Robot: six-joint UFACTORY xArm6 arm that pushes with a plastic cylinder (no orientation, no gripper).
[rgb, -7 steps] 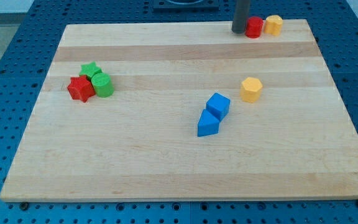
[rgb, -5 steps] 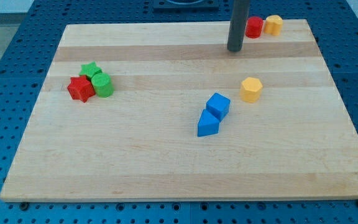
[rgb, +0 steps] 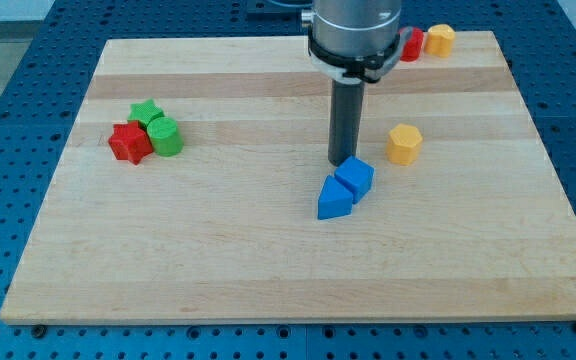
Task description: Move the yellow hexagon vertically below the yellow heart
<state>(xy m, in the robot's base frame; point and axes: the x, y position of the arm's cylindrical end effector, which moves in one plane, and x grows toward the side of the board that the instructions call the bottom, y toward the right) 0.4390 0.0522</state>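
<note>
The yellow hexagon lies right of the board's middle. The yellow heart sits at the board's top right edge, with a red block touching its left side, partly hidden by the arm. My tip is down at the top left edge of the blue cube, about a block's width left of the yellow hexagon and a little lower. A blue wedge-shaped block touches the cube's lower left.
A red star, a green star and a green cylinder cluster at the board's left. The wooden board lies on a blue perforated table.
My tip has moved from the top edge beside the red block down and leftward to the blue cube. The blue cube has shifted slightly. The yellow hexagon has not moved.
</note>
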